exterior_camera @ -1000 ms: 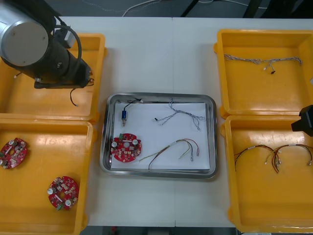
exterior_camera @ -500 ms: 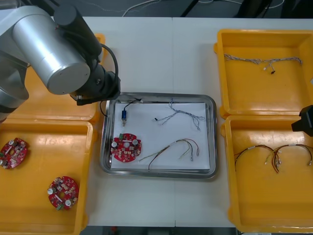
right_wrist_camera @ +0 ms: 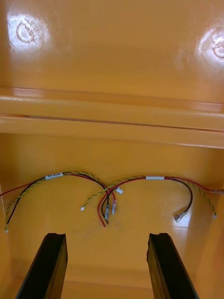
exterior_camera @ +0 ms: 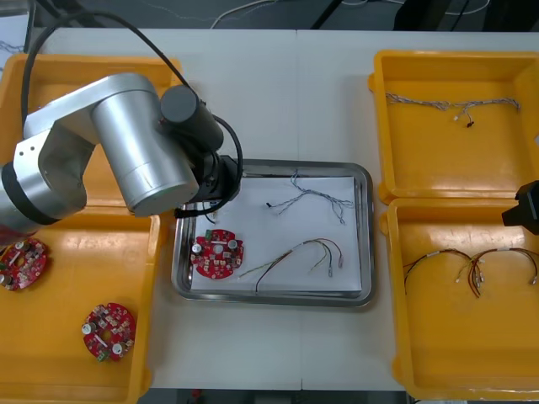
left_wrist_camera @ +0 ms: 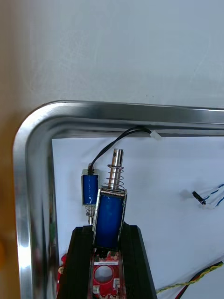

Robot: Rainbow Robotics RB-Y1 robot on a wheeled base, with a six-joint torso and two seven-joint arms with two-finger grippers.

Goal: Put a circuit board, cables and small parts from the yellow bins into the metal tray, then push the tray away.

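Table [exterior_camera: 269, 93] is being pictured from above, with the metal tray [exterior_camera: 271, 299] lying at its middle between the yellow bins [exterior_camera: 76, 362]. The left arm [exterior_camera: 135, 168] is being held over the tray's far left corner, while the right arm [exterior_camera: 524, 209] is being seen at the right edge, over the near right bin. A round red circuit board [exterior_camera: 216, 255], a blue and white cable [exterior_camera: 307, 199] and a red and yellow cable [exterior_camera: 296, 255] are being carried on the tray's white inside. Two spare boards [exterior_camera: 107, 331] are being stored in the near left bin.

From the right wrist, the right gripper [right_wrist_camera: 106, 238] is being seen with its fingers standing wide apart and nothing between them, above two loose cables [right_wrist_camera: 140, 180], red and yellow, on a bin floor.

From the left wrist, the left gripper [left_wrist_camera: 107, 229] is being seen clamped on a small metal part [left_wrist_camera: 109, 212] with a blue body, a spring and a pin, slightly tilted, over the tray's corner area. Just beside it a second blue part [left_wrist_camera: 89, 189] with a black cable [left_wrist_camera: 116, 142] is lying on the white inside, and the circuit board is being glimpsed under the fingers.
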